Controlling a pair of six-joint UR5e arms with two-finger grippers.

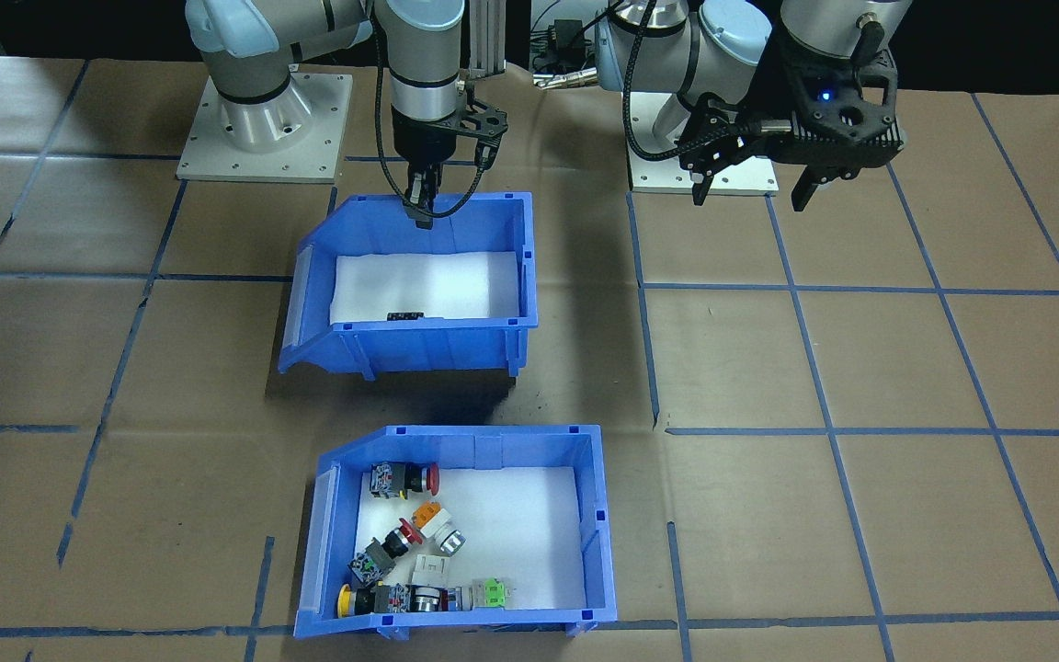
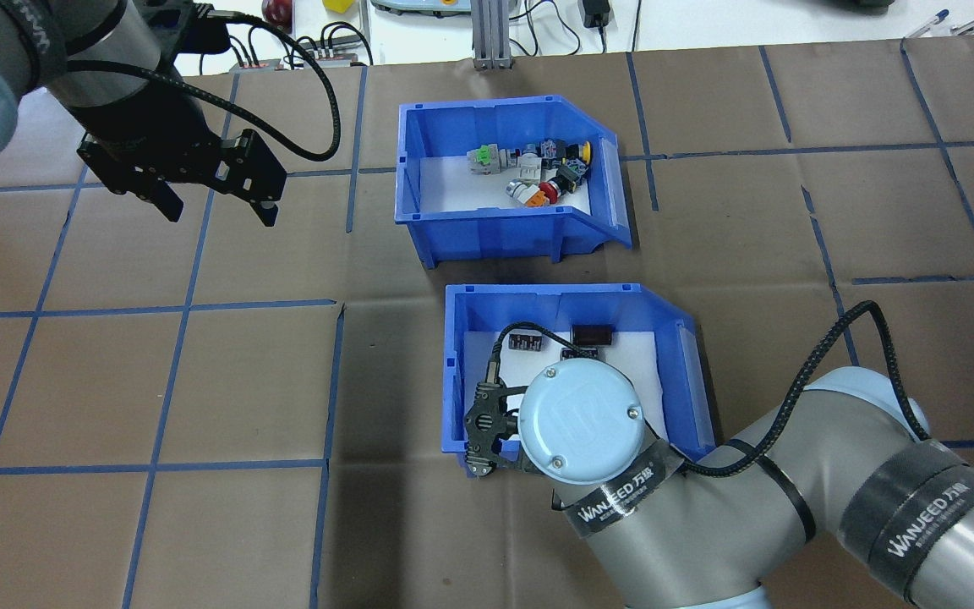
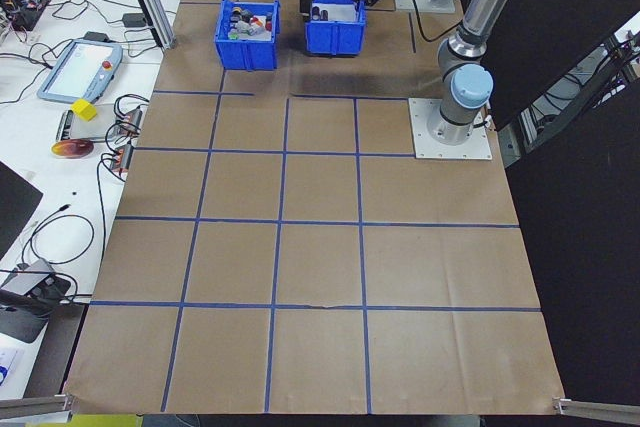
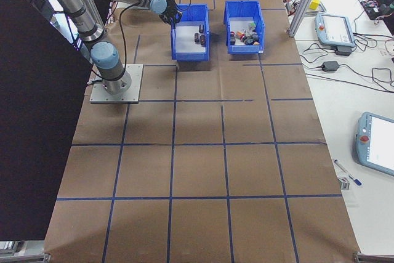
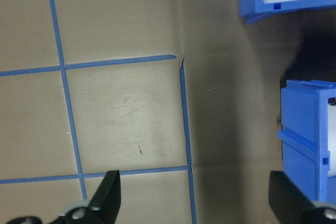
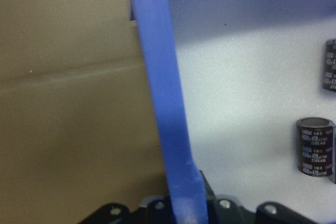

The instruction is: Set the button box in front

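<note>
Blue button box (image 2: 504, 173) sits far from you; right pincer (image 1: 421, 210) straddles the other bin's (image 1: 419, 285) wall, left pincer (image 2: 215, 201) spread wide.

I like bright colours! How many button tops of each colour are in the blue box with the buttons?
In the button box:
Red caps: 2
Orange cap: 1
Yellow cap: 1
Green cap: 1
Total: 5 coloured caps
</note>
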